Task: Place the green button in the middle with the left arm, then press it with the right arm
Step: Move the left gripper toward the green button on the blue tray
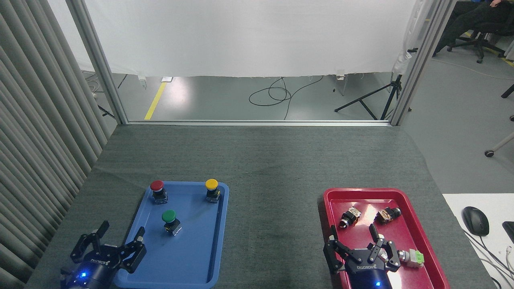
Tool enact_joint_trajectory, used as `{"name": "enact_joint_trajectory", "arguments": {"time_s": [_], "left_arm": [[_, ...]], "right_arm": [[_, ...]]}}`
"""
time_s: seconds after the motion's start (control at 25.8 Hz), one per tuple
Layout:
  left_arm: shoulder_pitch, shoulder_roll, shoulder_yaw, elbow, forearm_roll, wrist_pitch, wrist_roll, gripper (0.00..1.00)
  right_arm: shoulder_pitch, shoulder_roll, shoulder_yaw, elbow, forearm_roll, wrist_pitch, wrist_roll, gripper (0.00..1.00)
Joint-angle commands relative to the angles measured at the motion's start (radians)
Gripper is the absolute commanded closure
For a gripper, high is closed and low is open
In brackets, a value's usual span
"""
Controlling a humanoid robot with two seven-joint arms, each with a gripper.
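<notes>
Head view is showing the table (257, 160) stretching out under its dark grey cloth, with the middle (273, 224) lying bare between two trays. Near the front-left corner the blue tray (217, 249) is sitting flat; near the front-right corner the red tray (417, 237) is doing the same. I am holding my left gripper (120, 237) over the blue tray's near-left corner, fingers spread wide and gripping nothing. I am holding my right gripper (353, 235) over the red tray's near-left part, likewise spread wide and empty. The green button (170, 220) is standing upright about mid-tray in the blue tray, apart from my left fingers. The red button (158, 190) and yellow button (211, 189) are standing at that tray's far edge. Four small switches are lying in the red tray, one with a pale green end (413, 257) just beside my right gripper.
</notes>
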Motion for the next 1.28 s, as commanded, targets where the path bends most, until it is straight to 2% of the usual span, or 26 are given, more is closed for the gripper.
{"name": "enact_joint_trajectory", "arguments": {"time_s": [0.0,0.27,0.5,0.62,1.01,1.24], "left_arm": [[0.0,-0.008,-0.001,0.001,0.001,-0.004,0.003,0.01],[0.008,-0.02,-0.004,0.004,-0.001,0.005,0.012,0.01],[-0.008,-0.074,0.007,-0.005,0.002,0.033,0.017,0.01],[-0.038,-0.068,0.004,-0.005,-0.002,0.034,0.011,0.01],[-0.042,-0.073,0.001,0.012,0.002,0.013,0.006,0.01],[-0.055,-0.048,-0.001,0.053,-0.008,-0.005,0.004,0.01]], "right_arm": [[0.004,0.0,0.003,0.001,-0.003,0.004,-0.01,0.0],[0.008,0.005,0.003,0.0,-0.002,-0.004,-0.008,0.0],[-0.001,0.014,-0.016,0.0,0.001,-0.053,-0.002,0.0],[0.002,0.03,-0.066,-0.006,0.006,-0.094,0.0,0.0],[0.004,-0.015,-0.066,-0.003,0.001,-0.082,0.001,0.0],[0.004,-0.015,-0.055,-0.005,0.001,-0.042,0.006,0.0]]}}
